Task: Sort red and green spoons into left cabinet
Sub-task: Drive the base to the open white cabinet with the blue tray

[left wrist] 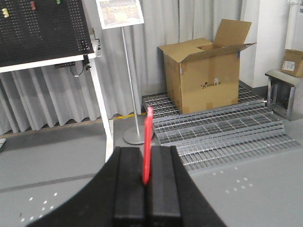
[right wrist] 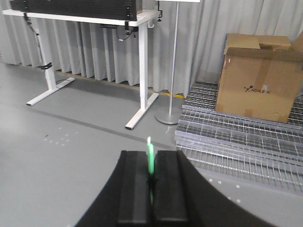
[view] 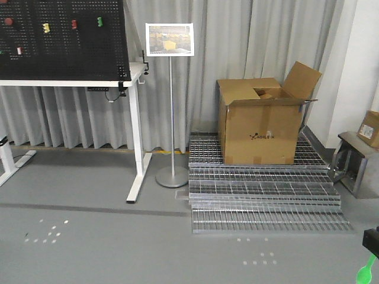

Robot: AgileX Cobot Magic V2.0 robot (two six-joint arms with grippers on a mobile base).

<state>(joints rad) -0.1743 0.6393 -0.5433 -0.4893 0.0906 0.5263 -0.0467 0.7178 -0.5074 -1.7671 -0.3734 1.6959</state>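
The black left gripper (left wrist: 147, 158) was squeezed shut on the thin red plastic spoon (left wrist: 148, 137), which stuck out between its two pads. The black right gripper (right wrist: 151, 163) was pinched tight on the thin green plastic spoon (right wrist: 149, 147) the same way. Farther back, a big brown cardboard box (view: 260, 121) sat on grey metal grates (view: 260, 195). A white table (view: 135, 118) stood near it.

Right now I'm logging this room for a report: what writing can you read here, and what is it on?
"AGILE X": printed on the side of the big cardboard box.
Sign on the stand: shows a picture, any words too blurred to read.
Small box at right: label too small to read.
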